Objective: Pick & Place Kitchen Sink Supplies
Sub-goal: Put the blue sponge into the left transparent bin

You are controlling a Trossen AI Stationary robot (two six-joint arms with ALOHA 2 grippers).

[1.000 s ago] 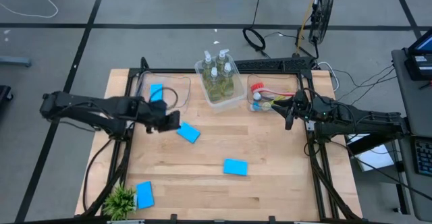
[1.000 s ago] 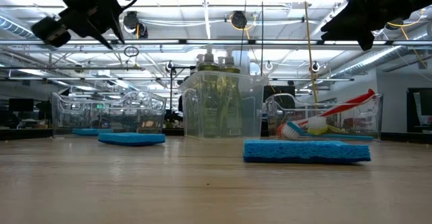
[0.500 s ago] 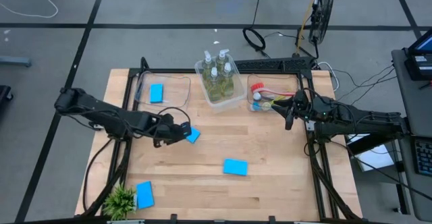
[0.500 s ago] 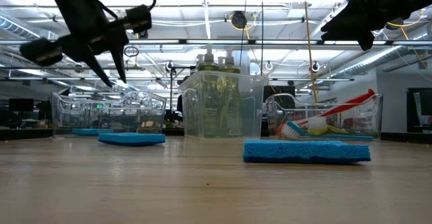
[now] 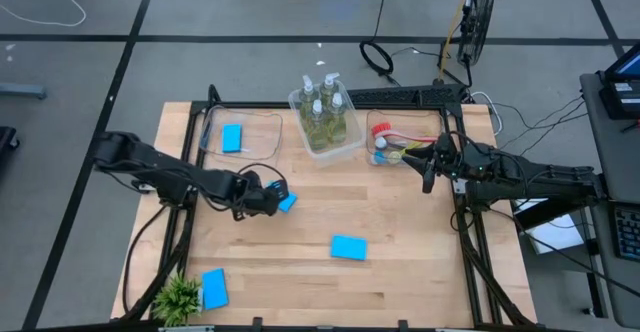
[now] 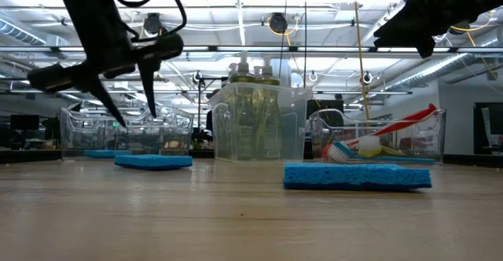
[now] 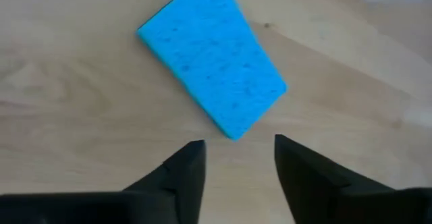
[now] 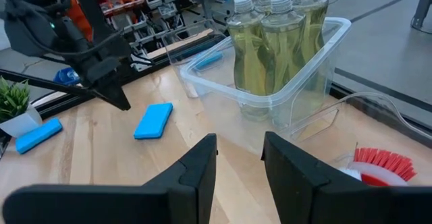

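Observation:
A flat blue sponge [image 7: 212,59] lies on the wooden table, left of the middle [image 5: 289,203]. My left gripper [image 7: 239,160] hangs just above it, pointing steeply down, open; its fingertips stand short of the sponge's near corner and touch nothing. In the low view it hovers [image 6: 135,118] over that sponge [image 6: 153,161]. Two more sponges lie flat on the table [image 5: 348,247] [image 5: 214,287], and another lies in the left clear bin [image 5: 232,137]. My right gripper [image 8: 239,156] waits at the table's right side [image 5: 428,177], raised, open, with nothing between its fingers.
A clear bin with several soap pump bottles [image 5: 325,122] stands at the far middle. To its right a clear bin [image 5: 400,144] holds brushes, a red one among them. A small green potted plant [image 5: 180,297] stands at the near left corner.
My left gripper has come down from beside the left bin toward the table's right and near side, and now hangs over the blue sponge. It has tipped further downward, rolled, and its fingers have spread wider. The sponge has not moved.

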